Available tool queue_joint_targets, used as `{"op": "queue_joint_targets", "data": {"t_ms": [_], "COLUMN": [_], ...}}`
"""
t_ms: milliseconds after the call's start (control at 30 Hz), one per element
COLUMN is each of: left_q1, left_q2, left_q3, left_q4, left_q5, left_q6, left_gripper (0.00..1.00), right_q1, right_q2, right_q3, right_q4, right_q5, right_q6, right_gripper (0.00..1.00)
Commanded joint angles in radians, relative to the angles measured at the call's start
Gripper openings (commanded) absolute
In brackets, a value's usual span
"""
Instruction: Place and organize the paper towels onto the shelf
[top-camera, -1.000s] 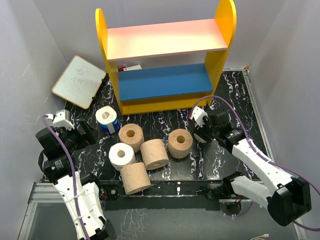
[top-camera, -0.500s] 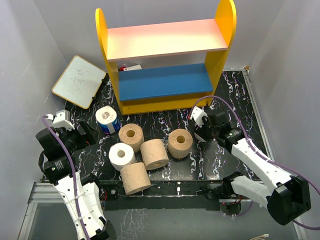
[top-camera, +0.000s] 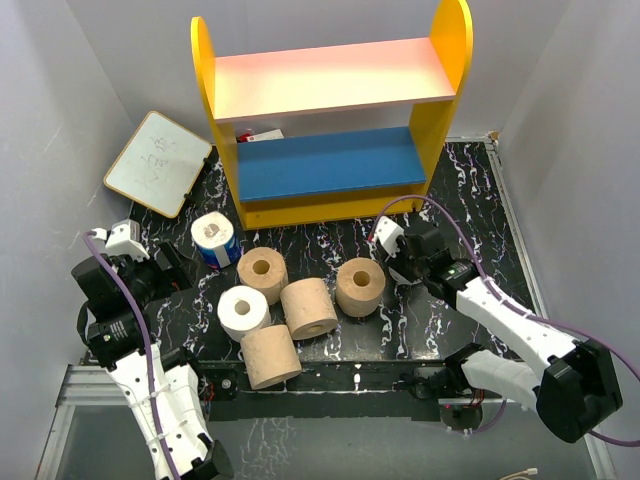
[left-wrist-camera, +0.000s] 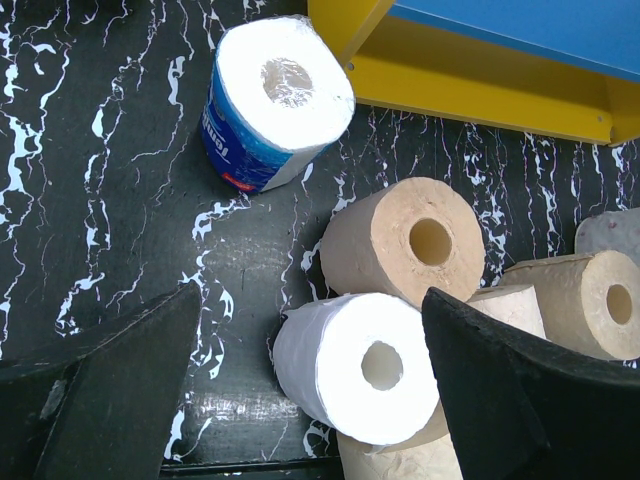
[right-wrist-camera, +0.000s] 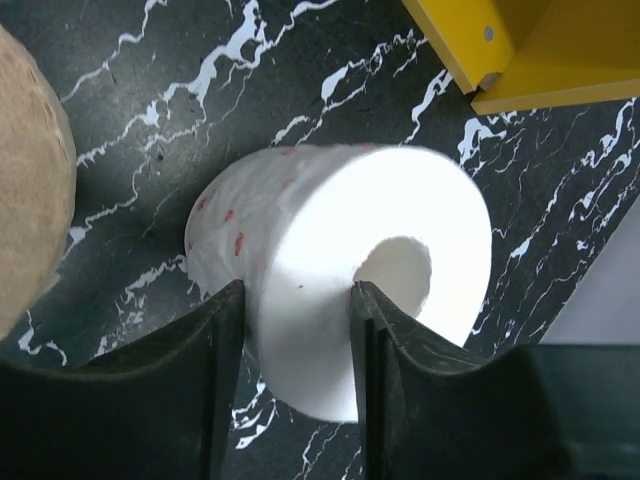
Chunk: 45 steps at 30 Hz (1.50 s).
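The yellow shelf (top-camera: 330, 110) with a pink upper board and a blue lower board stands at the back, both boards bare. In front lie a blue-wrapped roll (top-camera: 216, 240), a white roll (top-camera: 243, 311) and four tan rolls, among them ones at mid-left (top-camera: 262, 272) and mid-right (top-camera: 360, 286). My right gripper (top-camera: 402, 256) is closing on a second small white roll (right-wrist-camera: 330, 260), one finger (right-wrist-camera: 400, 360) in its core and the other outside. My left gripper (left-wrist-camera: 312, 298) is open to the left of the white roll (left-wrist-camera: 355, 365), near the blue-wrapped roll (left-wrist-camera: 270, 100).
A whiteboard (top-camera: 158, 162) lies at the back left beside the shelf. A small red-and-white item (top-camera: 258, 133) shows behind the shelf's lower board. The shelf's yellow base (right-wrist-camera: 520, 50) is close to the right gripper. Grey walls enclose the black marbled table (top-camera: 460, 180).
My right gripper has shifted slightly left, towards the tan roll, and is now closing on the small white roll. The left arm and the other rolls have not moved.
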Motion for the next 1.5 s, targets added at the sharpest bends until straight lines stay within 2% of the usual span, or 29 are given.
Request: {"op": "queue_joint_targets", "data": {"t_ms": [0,67,100,367,567,767,1033,1267,1467], "left_q1": [0.008,0.008,0.008,0.008,0.008,0.007,0.01,0.01,0.011], "left_q2": [-0.008,-0.01,-0.011,-0.011,-0.002,-0.004,-0.02,-0.018,-0.018], "left_q3": [-0.002,-0.002,0.0,0.0,-0.002,-0.002,-0.003,-0.002,-0.002], "left_q4": [0.009,0.007,0.007,0.007,0.01,0.011,0.01,0.01,0.01], "left_q5": [0.011,0.01,0.009,0.007,0.013,0.017,0.014,0.015,0.018], "left_q6": [-0.006,-0.006,-0.006,-0.006,-0.006,-0.006,-0.005,-0.004,-0.004], "left_gripper": [0.91,0.91,0.91,0.91,0.91,0.91,0.91,0.91,0.91], "right_q1": [0.039,0.041,0.041,0.016,0.002,0.002,-0.007,-0.055,-0.113], "right_q2": [0.042,0.041,0.036,-0.058,0.02,0.142,0.291,0.375,0.415], "right_q3": [-0.028,-0.028,-0.02,0.141,0.386,0.557,0.631,0.708,0.769], "right_q4": [0.053,0.053,0.044,-0.159,-0.23,-0.087,0.102,0.203,0.212], "right_q5": [0.051,0.079,0.095,0.103,0.068,0.078,0.072,0.033,-0.012], "right_q6": [0.06,0.064,0.065,-0.094,-0.13,-0.188,-0.234,-0.24,-0.242], "right_gripper": [0.27,0.01,0.0,0.0,0.0,0.0,0.0,0.0,0.0]}}
